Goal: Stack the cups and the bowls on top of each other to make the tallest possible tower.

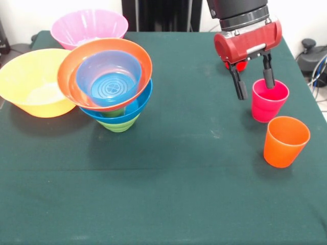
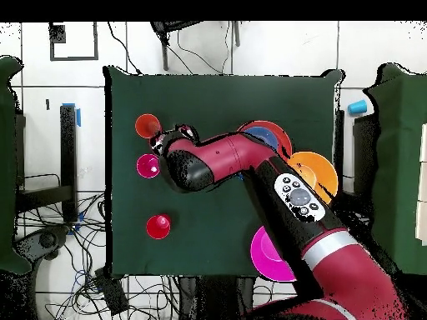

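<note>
The claw (image 1: 254,87) hangs released above and to the side of the magenta-pink cup (image 1: 269,100), both fingers higher than its rim. The orange cup (image 1: 286,141) stands just beside it, nearer the camera. Well apart across the green table (image 1: 194,178), the tower (image 1: 110,84) leans beside the yellow-orange bowl (image 1: 33,81) and pink bowl (image 1: 89,26). No writing is legible.
</note>
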